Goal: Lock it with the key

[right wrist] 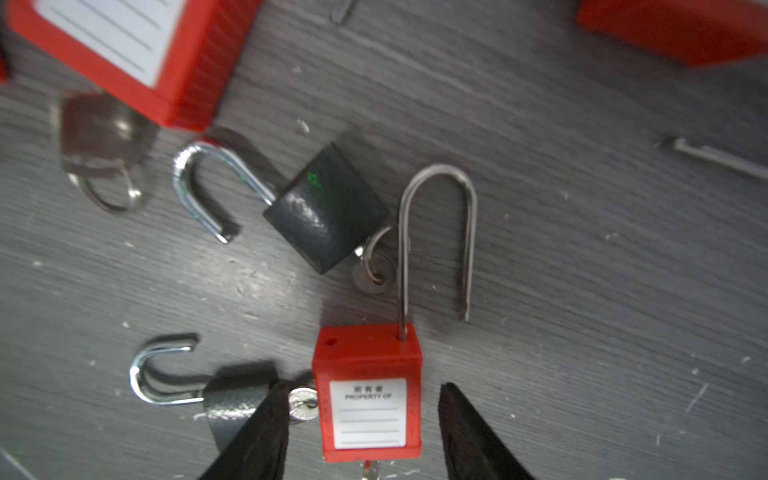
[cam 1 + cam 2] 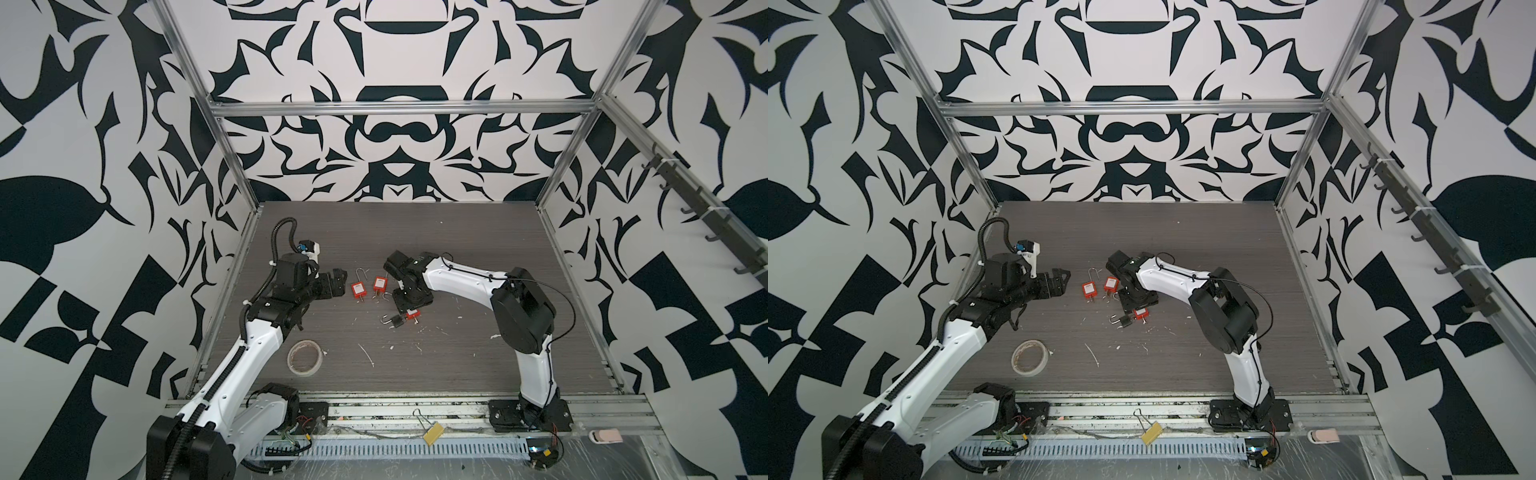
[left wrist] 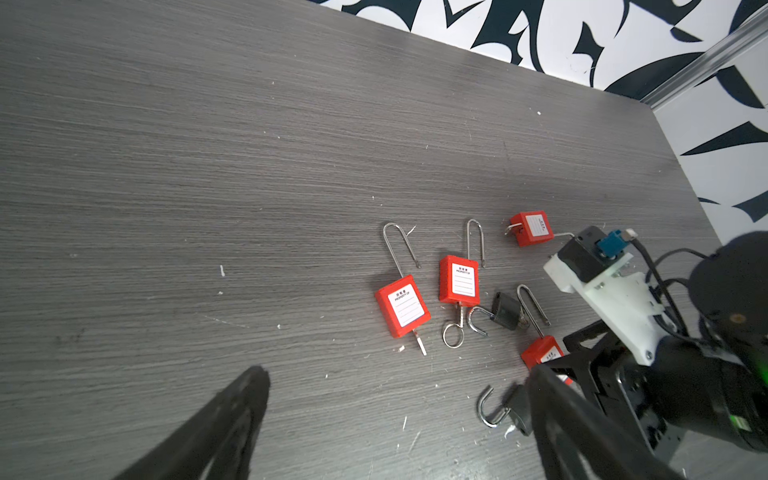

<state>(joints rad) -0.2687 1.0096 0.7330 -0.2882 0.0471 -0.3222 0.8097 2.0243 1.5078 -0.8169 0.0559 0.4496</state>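
On the tabletop, roughly centre: red padlock lying flat, label up. Its long shackle is popped, one leg in the body and the free leg clear of it. Key sits in the base (only a stub in frame).

Right end effector straddles the padlock body. Jaws are apart with a gap on each side, so nothing is gripped.

Clutter around the red padlock:
- black padlock, shackle open, just beyond the red shackle, with its key ring against one leg
- second black padlock just beside the body, partly under one finger
- silver key head between that finger and the red body
- spare red padlock and another spare nearby, on the left arm's side
- tape roll well apart, same side

Left end effector hovers near the spares, wide open and empty.
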